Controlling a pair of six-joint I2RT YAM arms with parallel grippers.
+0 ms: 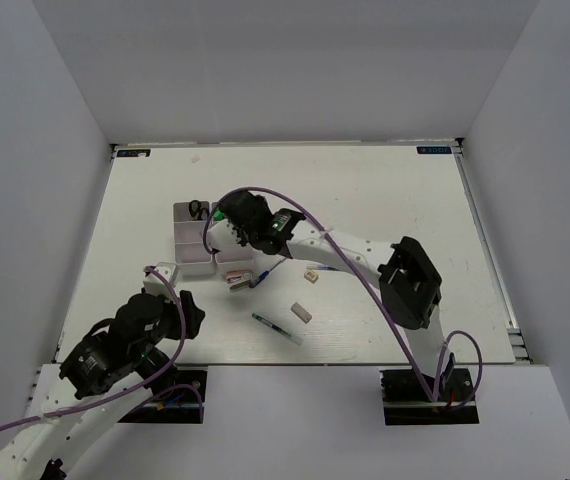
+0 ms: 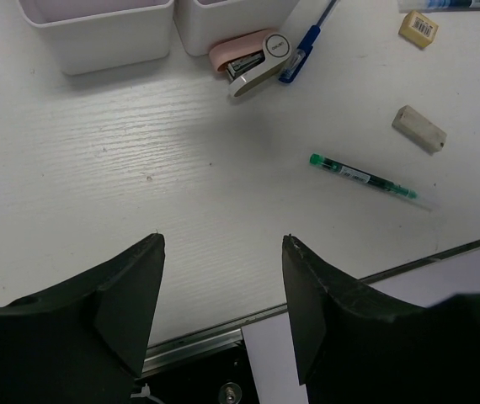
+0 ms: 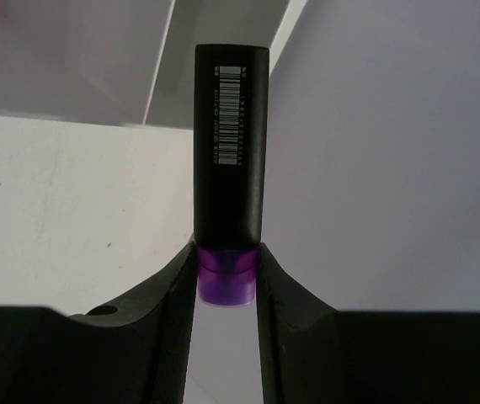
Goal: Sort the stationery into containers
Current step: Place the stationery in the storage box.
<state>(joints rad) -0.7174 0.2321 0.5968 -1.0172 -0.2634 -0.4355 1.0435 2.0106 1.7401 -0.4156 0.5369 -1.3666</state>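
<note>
My right gripper (image 3: 226, 252) is shut on the purple cap of a black marker (image 3: 230, 151), which stands out from the jaws. In the top view it (image 1: 229, 220) hangs over the two pale trays (image 1: 193, 262). Black-handled scissors (image 1: 197, 208) stand in the far compartment. My left gripper (image 2: 223, 240) is open and empty, over the table's near edge, in front of the trays (image 2: 97, 42). On the table lie a green pen (image 2: 365, 177), a grey eraser (image 2: 419, 129), a beige eraser (image 2: 418, 27), a blue pen (image 2: 301, 52) and a pink stapler (image 2: 253, 59).
The right arm (image 1: 365, 262) stretches across the table from the near right to the trays. The loose items lie to the right of the trays, with the green pen (image 1: 277, 328) nearest the front edge. White walls enclose the table.
</note>
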